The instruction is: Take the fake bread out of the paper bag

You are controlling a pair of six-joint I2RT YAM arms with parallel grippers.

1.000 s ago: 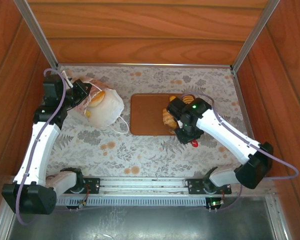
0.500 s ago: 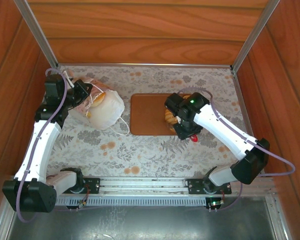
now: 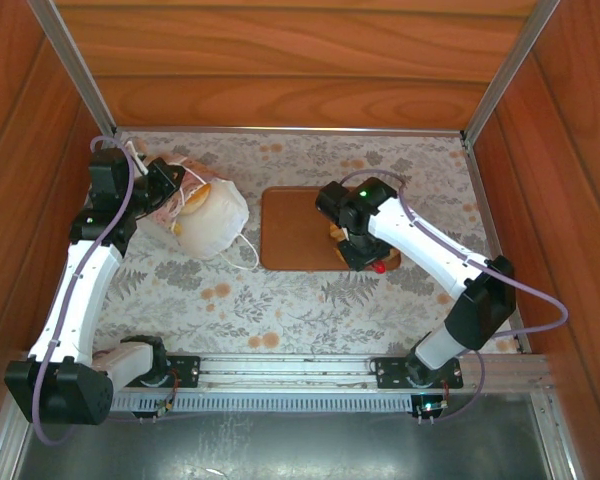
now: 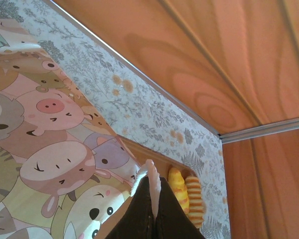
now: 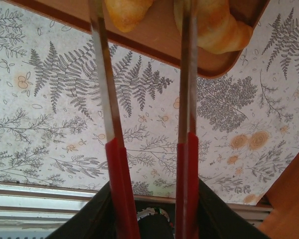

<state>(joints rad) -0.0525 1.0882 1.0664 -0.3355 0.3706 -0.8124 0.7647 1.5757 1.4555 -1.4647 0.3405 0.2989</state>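
LEFT TO RIGHT: The left hand (image 4: pixel 151 186), its dark fingers pressed together, pinches a white scrap at the top of the paper bag (image 4: pixel 50 149) at the far left of the bench (image 3: pixel 310 300); whether that scrap is rim or cord cannot be told. The bag, matte white paper printed with pastel cartoon pigs and bears, lies slumped on its side. Glossy golden-yellow pieces of fake bread (image 3: pixel 194 197) show in its opening beside the hand, and a thin white cord handle (image 3: pixel 244 250) loops onto the cloth. Across the bench the right hand (image 5: pixel 144 20) hovers over the near right corner of a flat brown tray (image 3: pixel 292 230) with rounded corners. Its two long, clear fingers (image 5: pixel 105 89) with red bases are spread apart, with nothing between them. Two smooth, shiny croissants (image 5: pixel 217 25) lie on the tray by the fingers, one at the very corner. From the left wrist, a ridged loaf (image 4: pixel 195 199) shows beside a smooth yellow piece on that same tray. A cloth printed with grey ferns and orange blossoms covers the bench, boxed in by varnished, wood-grain walls (image 3: pixel 300 60).
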